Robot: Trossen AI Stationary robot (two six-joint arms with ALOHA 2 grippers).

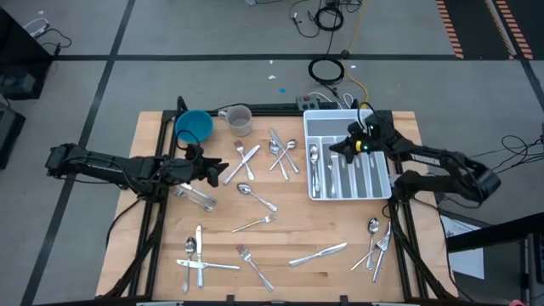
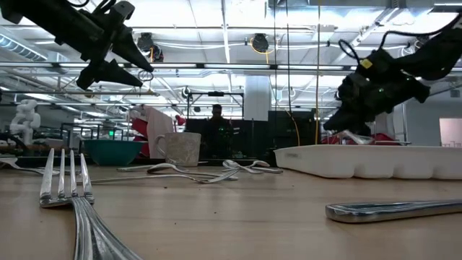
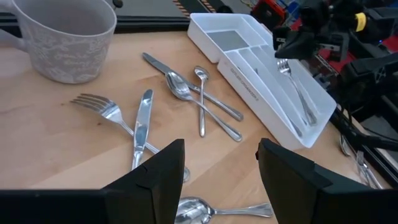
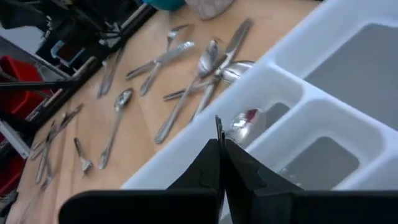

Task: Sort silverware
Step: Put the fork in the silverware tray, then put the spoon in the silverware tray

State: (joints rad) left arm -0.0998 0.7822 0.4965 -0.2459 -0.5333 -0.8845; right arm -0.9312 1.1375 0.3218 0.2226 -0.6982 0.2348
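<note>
Near table edge: loose silverware (image 1: 201,262), forks, knives and spoons, lies scattered on the wooden table (image 1: 280,225). Mid-table: left gripper (image 1: 218,172) hovers with fingers spread wide, holding nothing, above a spoon (image 1: 255,196). Farther back: right gripper (image 1: 340,150), fingers pressed together, holds a fork (image 3: 297,91) over the white tray (image 1: 319,120), which already contains cutlery. Blue bowl (image 1: 194,127) and mug (image 1: 238,120) stand at the far edge.

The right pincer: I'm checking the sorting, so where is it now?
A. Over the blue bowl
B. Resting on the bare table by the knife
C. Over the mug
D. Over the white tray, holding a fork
D: the right pincer hangs over the white tray, shut on a fork whose tines show in the left wrist view.
</note>
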